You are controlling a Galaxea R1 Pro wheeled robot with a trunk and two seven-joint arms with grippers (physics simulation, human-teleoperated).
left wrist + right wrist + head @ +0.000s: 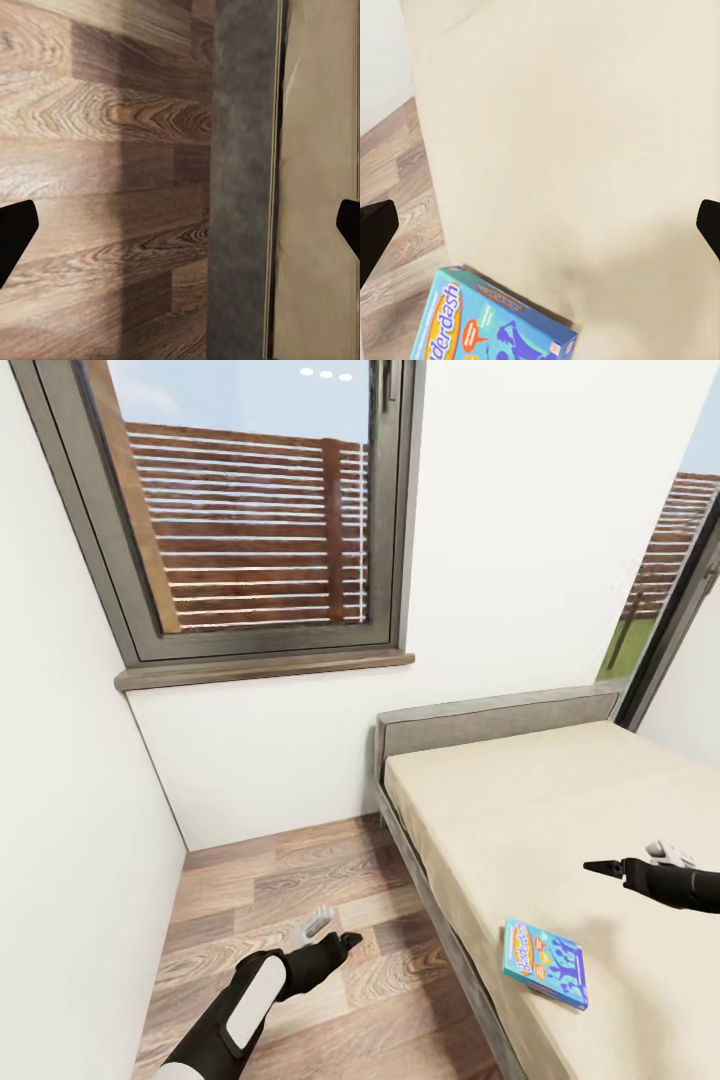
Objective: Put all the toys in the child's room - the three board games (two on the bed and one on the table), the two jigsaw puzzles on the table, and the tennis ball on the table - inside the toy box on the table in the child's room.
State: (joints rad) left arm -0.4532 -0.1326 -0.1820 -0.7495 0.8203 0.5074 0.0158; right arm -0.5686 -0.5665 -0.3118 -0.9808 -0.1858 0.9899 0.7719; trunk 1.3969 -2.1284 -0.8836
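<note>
Blue board game (545, 963) flat on bed (560, 810), lower right of head frame. Right gripper (604, 868) above the bed, off to the side of it, jaws wide apart, empty. Left gripper (335, 930) spread, empty. Risk: thin box skidding under fingertips, missed pinch.

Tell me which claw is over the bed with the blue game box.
The right claw hangs open above the bed, near the blue game box; the left claw is over the wood floor.

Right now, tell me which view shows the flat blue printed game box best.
The head view: the whole flat blue printed game box lies on the beige bed. The right wrist view crops it at the frame edge.
</note>
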